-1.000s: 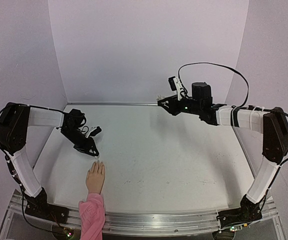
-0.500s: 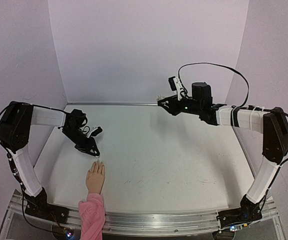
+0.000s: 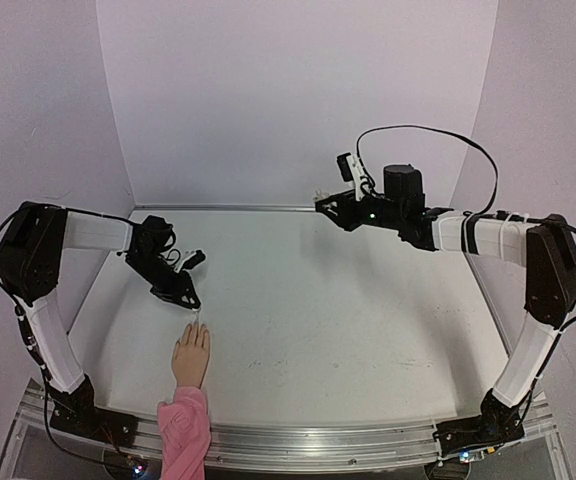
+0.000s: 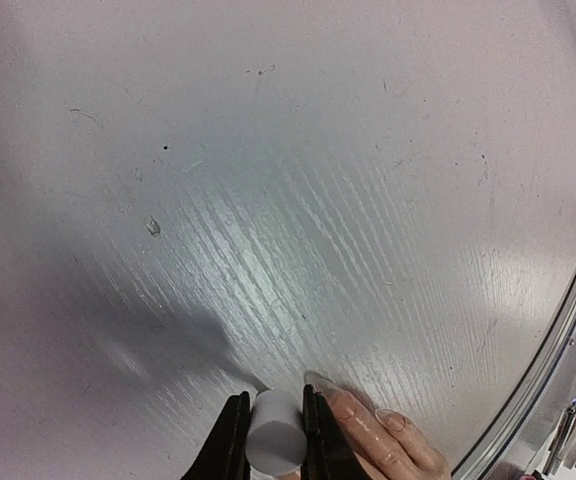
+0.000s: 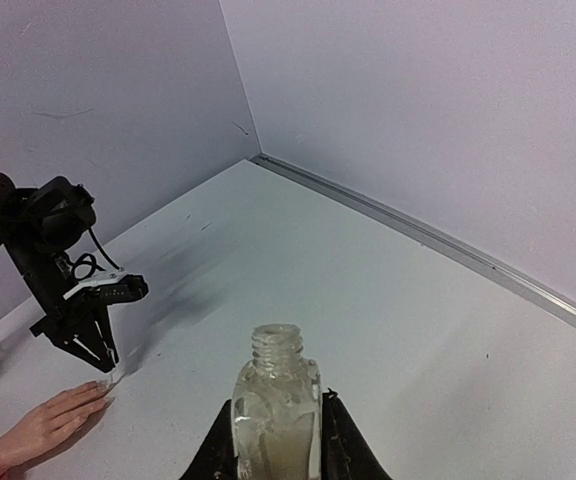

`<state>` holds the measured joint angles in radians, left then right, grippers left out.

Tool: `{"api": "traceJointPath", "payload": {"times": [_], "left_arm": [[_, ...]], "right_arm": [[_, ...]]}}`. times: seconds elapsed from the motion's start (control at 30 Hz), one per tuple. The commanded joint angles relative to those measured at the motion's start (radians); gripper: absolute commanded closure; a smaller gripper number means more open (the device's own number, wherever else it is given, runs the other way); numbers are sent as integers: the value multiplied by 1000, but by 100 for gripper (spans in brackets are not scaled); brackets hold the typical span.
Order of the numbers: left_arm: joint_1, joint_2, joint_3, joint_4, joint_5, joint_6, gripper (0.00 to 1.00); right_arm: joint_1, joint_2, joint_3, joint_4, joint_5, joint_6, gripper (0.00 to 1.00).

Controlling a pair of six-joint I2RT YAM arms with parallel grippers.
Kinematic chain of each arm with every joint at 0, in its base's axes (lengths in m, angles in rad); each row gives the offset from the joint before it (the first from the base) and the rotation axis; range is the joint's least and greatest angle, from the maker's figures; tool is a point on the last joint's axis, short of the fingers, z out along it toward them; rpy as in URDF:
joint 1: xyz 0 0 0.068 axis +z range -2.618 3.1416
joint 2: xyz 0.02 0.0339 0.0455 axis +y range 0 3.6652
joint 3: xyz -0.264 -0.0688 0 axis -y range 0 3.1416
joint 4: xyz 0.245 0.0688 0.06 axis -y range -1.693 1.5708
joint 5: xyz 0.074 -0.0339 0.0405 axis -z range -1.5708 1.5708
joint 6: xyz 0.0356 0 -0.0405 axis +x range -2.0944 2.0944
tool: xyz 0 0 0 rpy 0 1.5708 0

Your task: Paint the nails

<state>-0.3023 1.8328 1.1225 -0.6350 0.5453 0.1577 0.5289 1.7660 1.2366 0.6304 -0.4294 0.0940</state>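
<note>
We see a white table (image 3: 318, 320) with pale purple walls (image 3: 298, 100) round it on three sides. The top is painted, and close up it shows fine wood lines, a few small dark specks and some soft shine. A silver strip (image 3: 228, 208) runs where the table meets the back wall. A metal rail (image 3: 348, 440) runs along the near edge.

From above, the mannequin hand (image 3: 192, 358) lies flat at about 7 o'clock on the table. Its fingers point to 12 o'clock and its pink sleeve (image 3: 184, 430) hangs over the rail. The nails (image 4: 318, 381) are on the tips of those fingers. They look almost the same colour as the skin.

The left gripper (image 3: 190, 300) is at about 9 o'clock, just past the fingertips. It points down and pinches a small white cap (image 4: 275, 445) between its two black fingers. The cap sits right beside the nearest nail. We cannot tell if they touch.

The right gripper (image 3: 328, 200) is up in the air at about 1 o'clock, well apart from the hand. It squeezes a small clear bottle (image 5: 276, 410). The bottle stands upright and its top is open. A black cable (image 3: 438, 135) loops above that arm.
</note>
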Motion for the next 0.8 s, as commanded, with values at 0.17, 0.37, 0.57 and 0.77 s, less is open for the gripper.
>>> {"api": "traceJointPath", "payload": {"times": [0.17, 0.37, 0.57, 0.77], "left_arm": [[0, -189, 26, -16, -64, -31, 100], [0, -304, 65, -32, -69, -89, 100], [0, -333, 153, -20, 7, -147, 100], [-1, -333, 285, -1, 124, -321, 100]], "right_arm": [[6, -58, -5, 108, -23, -2, 100], [5, -92, -58, 169, -42, -40, 100], [6, -113, -165, 293, -70, -147, 100], [17, -105, -280, 509, -91, -56, 100]]}}
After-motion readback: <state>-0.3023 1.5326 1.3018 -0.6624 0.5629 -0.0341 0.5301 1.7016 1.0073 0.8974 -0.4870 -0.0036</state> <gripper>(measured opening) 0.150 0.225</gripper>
